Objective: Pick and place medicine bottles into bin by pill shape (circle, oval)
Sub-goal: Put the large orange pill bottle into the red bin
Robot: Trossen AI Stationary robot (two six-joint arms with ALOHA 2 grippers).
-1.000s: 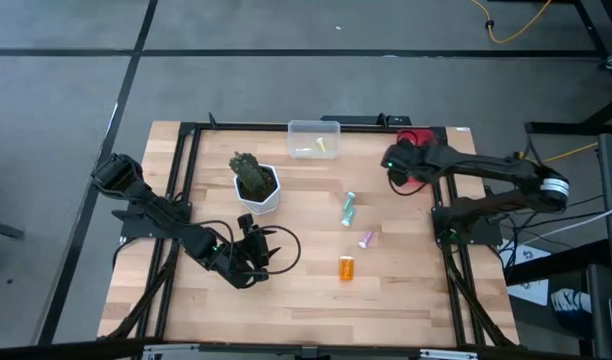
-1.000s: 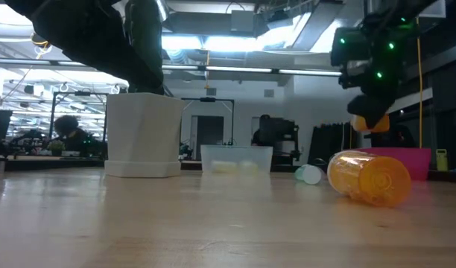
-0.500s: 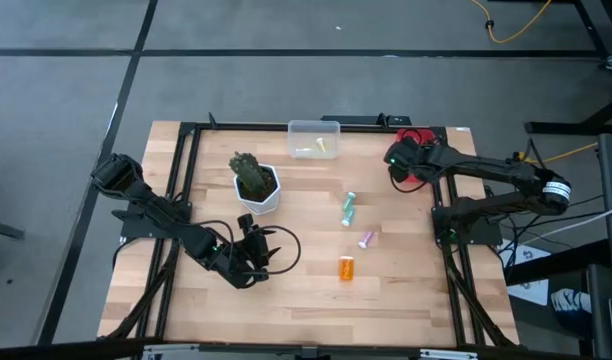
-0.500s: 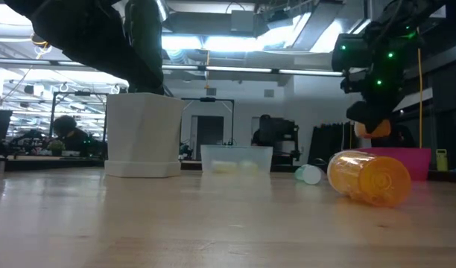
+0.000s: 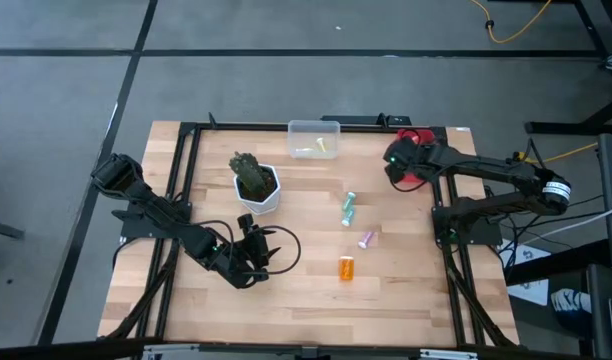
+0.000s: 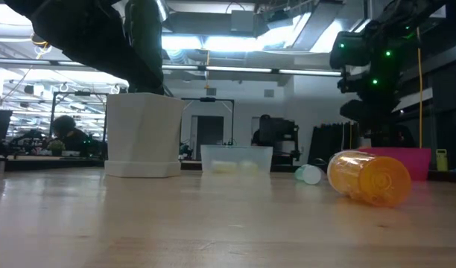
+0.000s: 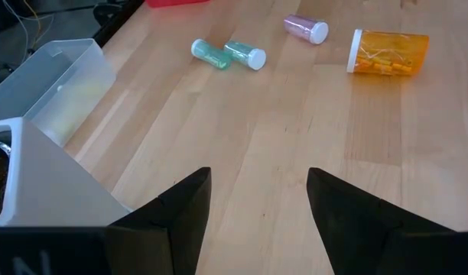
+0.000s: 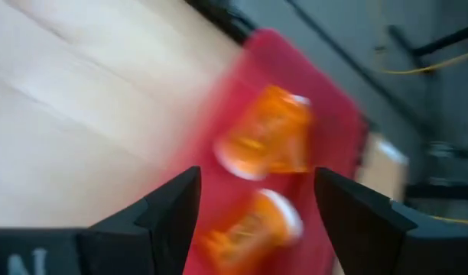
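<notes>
Overhead, the right hand (image 5: 397,163) sits above the red bin (image 5: 414,183) at the far right part of the table (image 5: 306,300). Its own wrist view shows the two dark fingers (image 8: 169,214) spread wide with nothing between them. Past them, two orange bottles (image 8: 266,142) lie inside the red bin (image 8: 326,137), one beside the other; the picture is smeared, so cap detail cannot be read. In the low view the right hand (image 6: 373,112) hangs just over the bin's pink rim (image 6: 410,158).

Left hand (image 5: 253,243) is held well above the near left part of the table, beside the white hexagonal plant pot (image 5: 258,192). Fingers (image 7: 180,206) stand wide apart, gripping nothing.

Bottles loose on the table:
- one orange bottle (image 5: 346,267), on its side, nearest the front edge; also large in the low view (image 6: 368,177) and in the left wrist view (image 7: 387,52), pale cap visible.
- one pink bottle (image 5: 366,239), on its side, just behind the orange one; seen again at (image 7: 306,29).
- two green bottles (image 5: 348,208), lying end to end and touching, mid-table; same pair at (image 7: 228,55).

Clear bin (image 5: 314,139) stands at the far edge, centre. Something pale yellow lies in it; whether it is a bottle cannot be told. The low view shows it (image 6: 236,158) behind and between the pot (image 6: 142,134) and the orange bottle.
</notes>
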